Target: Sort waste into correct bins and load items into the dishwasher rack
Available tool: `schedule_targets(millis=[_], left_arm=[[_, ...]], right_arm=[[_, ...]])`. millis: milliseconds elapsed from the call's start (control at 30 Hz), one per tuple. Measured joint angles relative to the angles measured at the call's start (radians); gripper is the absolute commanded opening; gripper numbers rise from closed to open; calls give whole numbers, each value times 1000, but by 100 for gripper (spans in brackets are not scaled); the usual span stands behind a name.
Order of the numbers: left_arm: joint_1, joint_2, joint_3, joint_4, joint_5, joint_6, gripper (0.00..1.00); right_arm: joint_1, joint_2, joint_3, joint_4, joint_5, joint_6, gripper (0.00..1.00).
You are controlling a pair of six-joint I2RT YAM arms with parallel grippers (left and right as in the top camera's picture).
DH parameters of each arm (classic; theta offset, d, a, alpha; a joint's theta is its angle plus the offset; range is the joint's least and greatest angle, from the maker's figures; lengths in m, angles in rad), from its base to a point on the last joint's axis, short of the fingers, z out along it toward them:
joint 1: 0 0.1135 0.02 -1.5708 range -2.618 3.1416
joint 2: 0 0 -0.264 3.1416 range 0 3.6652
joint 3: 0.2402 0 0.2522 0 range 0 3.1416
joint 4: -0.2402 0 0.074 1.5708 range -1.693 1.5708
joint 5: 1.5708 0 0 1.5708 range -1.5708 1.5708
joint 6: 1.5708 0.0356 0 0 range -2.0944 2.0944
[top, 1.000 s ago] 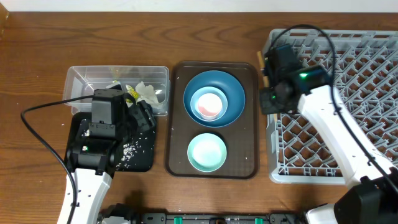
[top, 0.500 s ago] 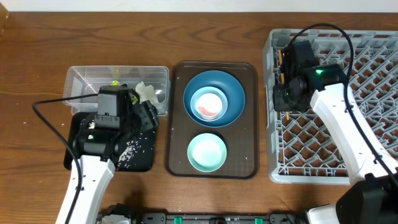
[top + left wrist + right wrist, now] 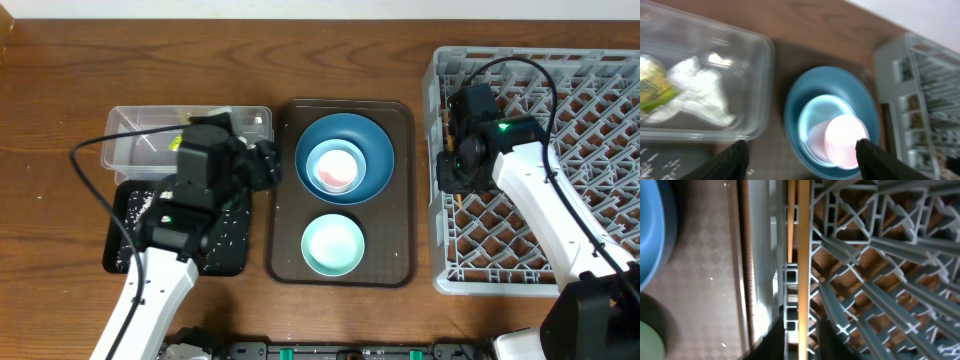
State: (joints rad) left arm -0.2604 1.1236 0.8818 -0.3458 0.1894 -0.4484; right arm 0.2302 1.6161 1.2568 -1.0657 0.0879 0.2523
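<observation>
From overhead, the left pincer hangs between the clear rectangular plastic tub and the large round blue plate, pointed at the plate. Loose white rice grains lie in the shallow black tray. The right pincer sits low at the left edge of the grey pegged dishwasher rack.

In the left wrist view its jaws stand wide and empty. The crumpled white tissue and the yellow-green wrapper already lie in the tub. The small pink cup lies ahead and is probably the next pick.

In the right wrist view, the thin wooden chopsticks lie along the rack's edge channel, whose ribs should stop them rolling. The jaws are narrowly parted around one chopstick and do not visibly pinch it, which looks like a release.
</observation>
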Motion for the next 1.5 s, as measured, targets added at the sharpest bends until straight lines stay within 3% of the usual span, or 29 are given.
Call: schedule_targets(millis=[200,333,500,1033,1300,1500], left_arm=[[-56,90,1,119,8,-3,71],[-72,180,33,95,10,-9,71],[-104,292,117,85,10,-13,61],[-206,481,142,9,7,-3,54],[-206,507,142,-14,-17,1,32],[-206,509,142,-13,-17,0,22]], right_arm=[[0,0,-3,11,-1,1,38],[0,0,-3,16,-1,1,39],[0,0,-3,24,-7,1,39],[0,0,-3,23,-13,1,39],[0,0,-3,23,-13,1,39],[0,0,-4,21,-13,1,41]])
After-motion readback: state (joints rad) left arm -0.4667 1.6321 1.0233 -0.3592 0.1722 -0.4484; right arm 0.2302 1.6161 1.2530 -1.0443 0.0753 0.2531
